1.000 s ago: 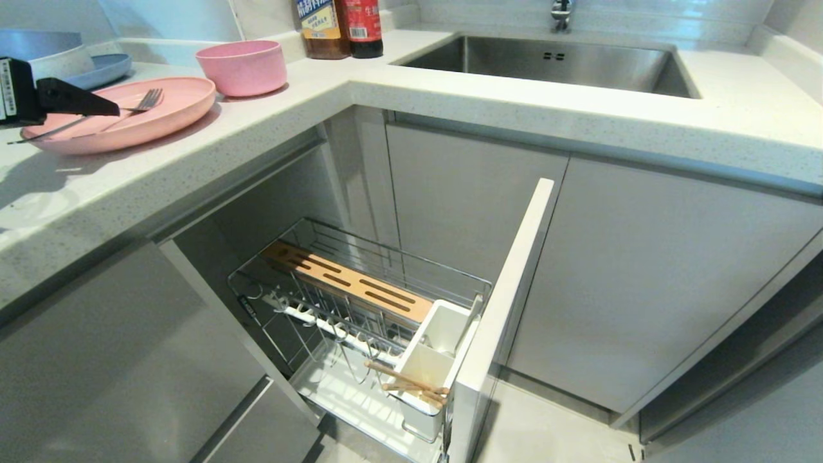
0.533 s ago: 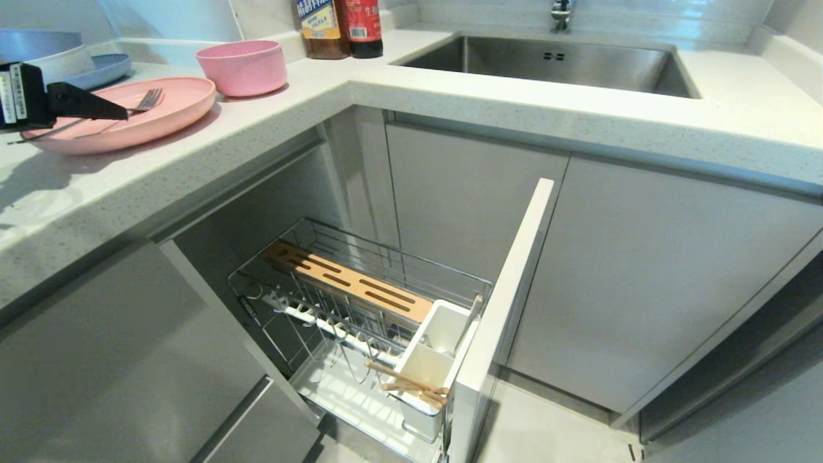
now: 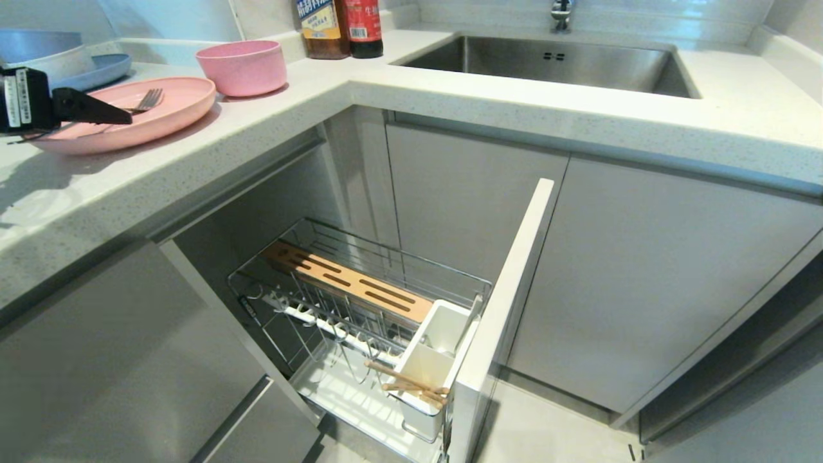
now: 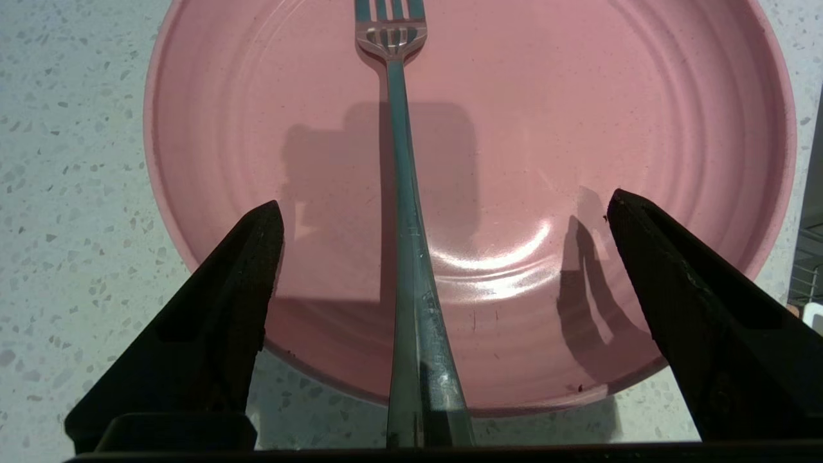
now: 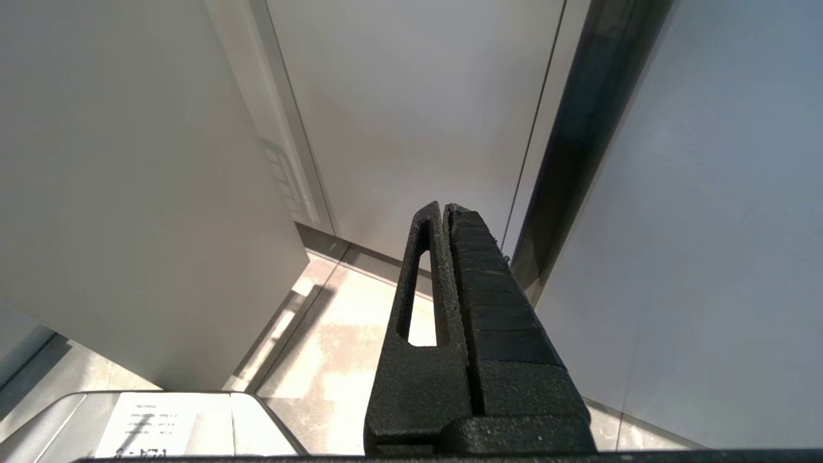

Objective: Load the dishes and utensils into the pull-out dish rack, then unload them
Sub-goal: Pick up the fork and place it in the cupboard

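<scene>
Black wedge-fingered left claw (image 4: 443,212)

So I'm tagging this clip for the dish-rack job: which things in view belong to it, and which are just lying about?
Part of the job:
- pink plate on the counter
- fork lying across it
- pink bowl
- blue dishes
- chopsticks in the rack's white cup
- pull-out dish rack
- left gripper, open astride the fork

Just lying about:
- two bottles
- sink
</scene>
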